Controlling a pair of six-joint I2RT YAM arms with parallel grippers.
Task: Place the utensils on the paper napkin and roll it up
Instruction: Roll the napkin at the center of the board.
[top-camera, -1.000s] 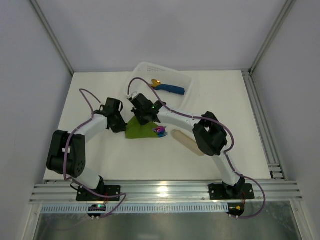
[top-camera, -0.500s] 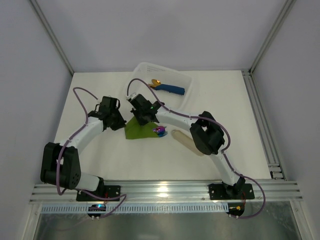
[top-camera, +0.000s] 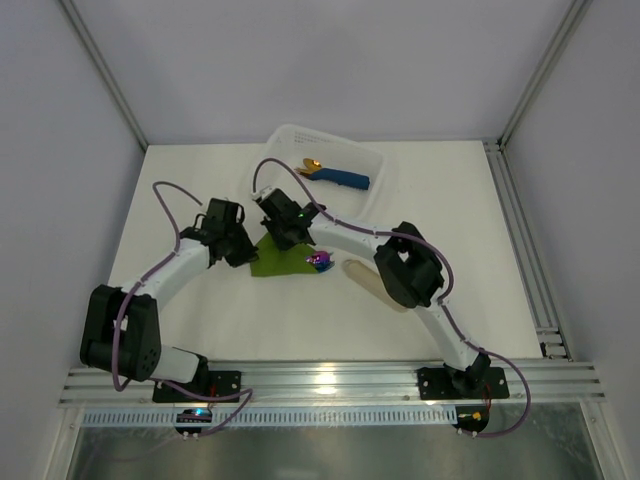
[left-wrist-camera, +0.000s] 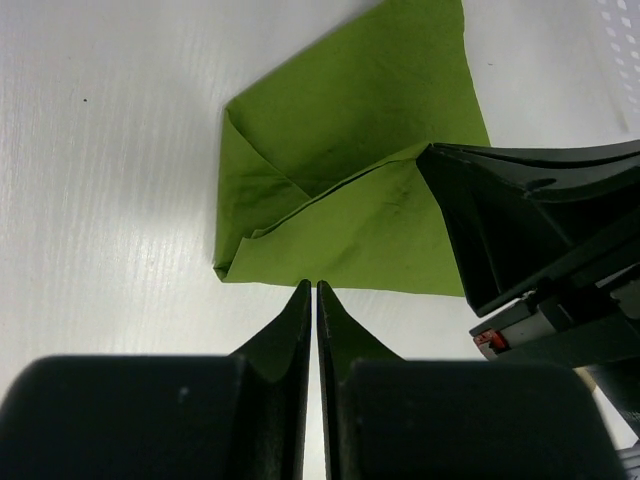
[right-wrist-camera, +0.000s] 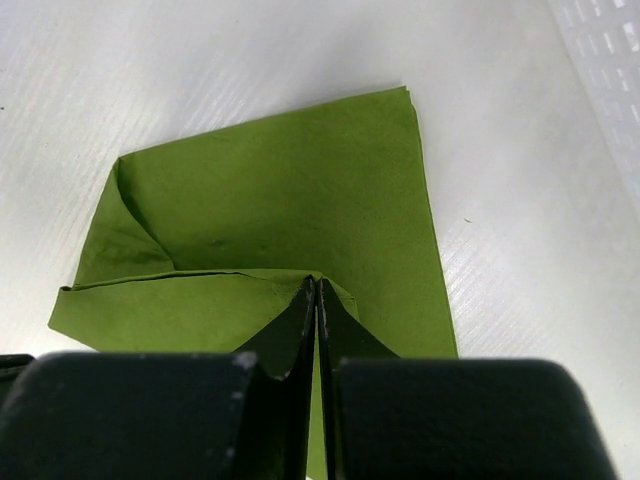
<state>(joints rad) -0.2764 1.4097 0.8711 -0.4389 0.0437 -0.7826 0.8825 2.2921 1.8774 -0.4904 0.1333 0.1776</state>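
Napkin (right-wrist-camera: 270, 190) sits mid-table, just near of the bin (top-camera: 372, 160), between the two grippers. One corner is folded over, so it's part doubled and not flat.

Right gripper (right-wrist-camera: 316, 283): jaws pressed together right on the folded flap's edge. The paper peaks up to the tips, so it looks like it has the flap pinched.

Left gripper (left-wrist-camera: 311, 288): jaws closed to a hairline slit, nothing between them, tips just off the napkin's edge.

Utensils (top-camera: 320, 261): the top view shows a gold-and-blue one in the bin and a shiny end at the napkin's right corner. Can't tell if it's on the paper or just beside it. Neither wrist view shows any cutlery on the sheet.

Risks from here:
- The roll starts with the utensils outside the fold, giving an empty roll.
- The paper is thin, so a pinched flap pulled sideways could tear or slip out.
- The left tips catch the edge and drag the whole sheet, since nothing pins it.
- The grippers are close together over a small sheet, so any inward move risks finger-to-finger contact.
- A sweep to the right knocks the utensils toward the beige piece (top-camera: 375, 283).
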